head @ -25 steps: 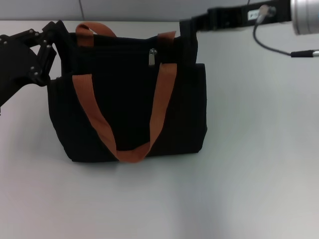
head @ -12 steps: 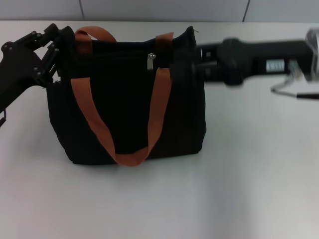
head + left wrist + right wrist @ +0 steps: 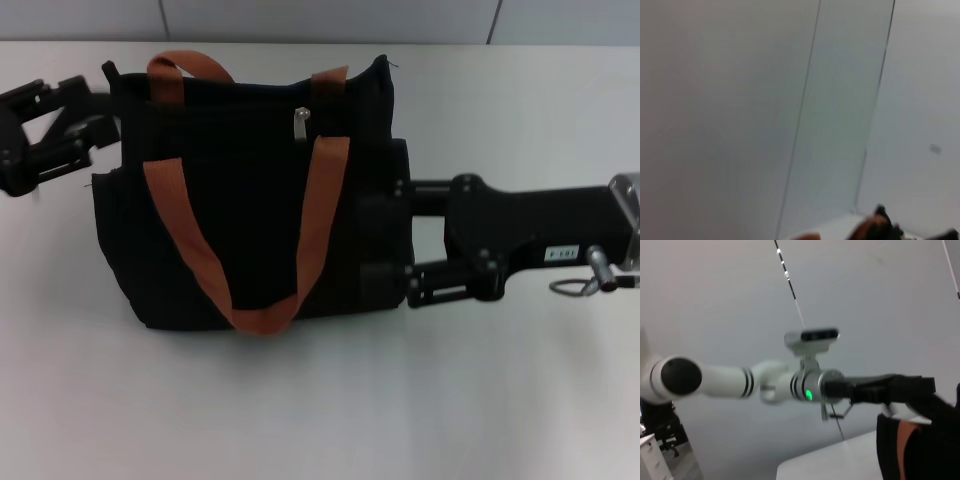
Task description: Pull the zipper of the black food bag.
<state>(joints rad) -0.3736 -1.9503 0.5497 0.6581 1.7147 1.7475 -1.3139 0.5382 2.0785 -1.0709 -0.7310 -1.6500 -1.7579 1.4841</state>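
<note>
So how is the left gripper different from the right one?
The left gripper is up at the bag's top far corner; the right gripper is lower, at the bag's right side. The left one looks about half open; the right one is spread open against the side. Both are black and touch the bag, not the zipper.

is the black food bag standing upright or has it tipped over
Upright: the black food bag stands on its base on the table, its zipper pull at the top edge.
</note>
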